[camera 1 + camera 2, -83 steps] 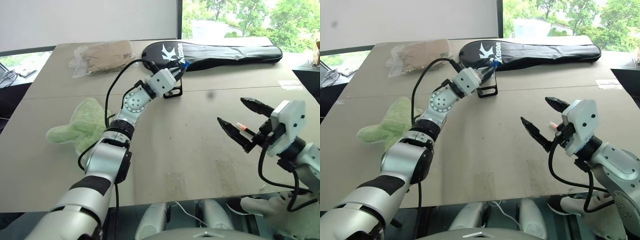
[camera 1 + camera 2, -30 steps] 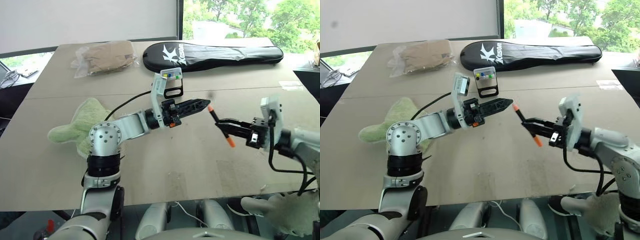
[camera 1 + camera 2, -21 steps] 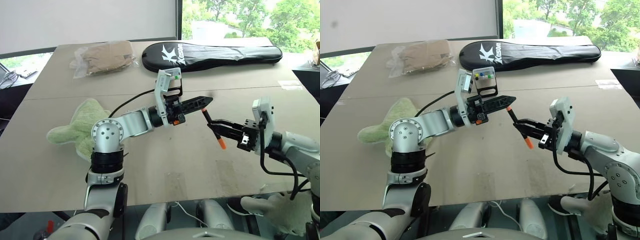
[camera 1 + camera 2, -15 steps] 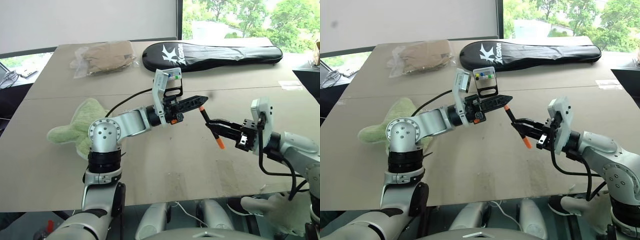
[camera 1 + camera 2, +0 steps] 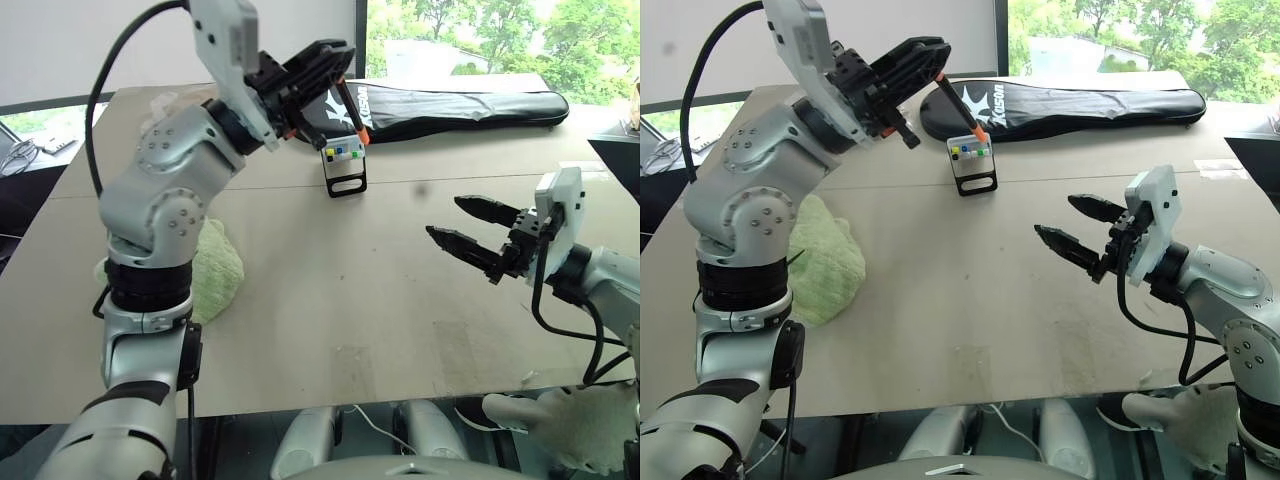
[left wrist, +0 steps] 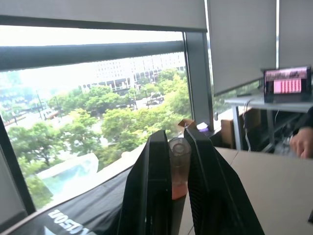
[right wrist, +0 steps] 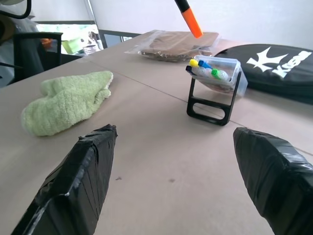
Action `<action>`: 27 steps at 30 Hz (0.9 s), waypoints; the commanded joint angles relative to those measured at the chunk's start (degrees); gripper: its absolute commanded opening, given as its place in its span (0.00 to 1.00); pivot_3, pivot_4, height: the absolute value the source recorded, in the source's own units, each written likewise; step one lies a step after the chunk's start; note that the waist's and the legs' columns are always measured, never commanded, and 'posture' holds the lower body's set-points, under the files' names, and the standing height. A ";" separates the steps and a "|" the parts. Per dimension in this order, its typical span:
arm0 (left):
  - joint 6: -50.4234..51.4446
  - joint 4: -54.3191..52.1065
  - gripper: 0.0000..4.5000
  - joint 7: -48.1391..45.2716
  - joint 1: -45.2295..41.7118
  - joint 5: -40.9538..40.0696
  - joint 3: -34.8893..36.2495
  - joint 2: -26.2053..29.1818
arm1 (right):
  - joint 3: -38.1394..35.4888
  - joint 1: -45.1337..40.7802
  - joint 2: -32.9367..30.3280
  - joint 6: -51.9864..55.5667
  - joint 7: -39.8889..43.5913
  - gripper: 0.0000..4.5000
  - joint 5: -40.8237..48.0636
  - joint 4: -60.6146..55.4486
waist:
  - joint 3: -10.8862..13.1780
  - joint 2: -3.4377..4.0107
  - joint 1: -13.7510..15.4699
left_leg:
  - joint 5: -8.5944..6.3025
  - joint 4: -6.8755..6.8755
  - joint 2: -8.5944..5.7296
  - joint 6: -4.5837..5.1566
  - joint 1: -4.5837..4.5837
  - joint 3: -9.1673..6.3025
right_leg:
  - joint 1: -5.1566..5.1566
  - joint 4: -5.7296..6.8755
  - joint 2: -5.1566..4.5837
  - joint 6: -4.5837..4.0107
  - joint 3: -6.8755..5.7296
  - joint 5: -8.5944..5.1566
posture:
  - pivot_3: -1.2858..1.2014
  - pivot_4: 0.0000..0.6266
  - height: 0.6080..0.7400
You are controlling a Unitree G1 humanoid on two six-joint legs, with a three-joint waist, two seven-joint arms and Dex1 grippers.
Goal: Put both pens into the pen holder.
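1. The pen (image 5: 962, 108), black with an orange tip, hangs tip-down from the left pincer (image 5: 923, 58); its tip is just above the holder (image 5: 971, 163), not yet in it; in the left wrist view the pen's end (image 6: 179, 166) sits clamped between the two black fingers (image 6: 151, 191).
2. The holder, a small black frame with a clear plastic box holding things with blue, yellow and green caps, stands upright on the tabletop (image 5: 970, 300), just in front of the black bag (image 5: 1070, 103); in the right wrist view it (image 7: 213, 93) shows its open loop foot, with the orange tip (image 7: 189, 17) above and beside it; I cannot tell whether the other pen is already in it.
3. The left pincer is raised high over the far part of the tabletop, squeezed tight on the pen.
4. The right pincer (image 5: 1078, 228) hovers above the tabletop near its right side, well apart from the holder, pointing toward the middle; its fingers are spread wide and grip nothing; in its own wrist view the two fingers (image 7: 83, 171) stand far apart.
5. A green cloth (image 5: 825, 262) lies on the left part of the tabletop; a clear bag with something brown inside (image 7: 176, 43) lies at the far side, left of the black bag.
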 commanded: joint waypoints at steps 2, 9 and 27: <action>-18.32 5.98 0.00 -2.09 2.39 15.76 -3.78 0.68 | 1.89 0.78 -0.21 -7.11 1.00 0.91 -6.26 -3.72 | 0.00 0.00 -0.28 | 0.00 -0.05 0.01 0.00 0.03 0.04 | -0.01 0.01 0.02 0.00 0.01 0.00 | 0.52 0.24 1.00; -34.02 19.52 0.00 -3.20 2.92 24.08 -5.05 -2.07 | 2.42 2.02 -0.48 -9.88 1.50 0.91 -9.70 -3.60 | 0.03 -0.05 -0.03 | 0.00 -0.04 0.00 0.00 -0.01 0.00 | -0.04 0.01 0.01 0.00 -0.02 0.00 | 0.52 0.24 1.00; -49.27 40.85 0.00 -5.49 -2.99 27.55 -4.14 -6.48 | 2.29 5.89 -0.10 -12.11 -3.71 0.91 -16.80 -7.39 | 0.05 -0.08 -0.22 | 0.00 -0.03 -0.03 0.00 -0.02 -0.02 | -0.05 0.04 0.01 0.01 -0.23 0.00 | 0.52 0.24 1.00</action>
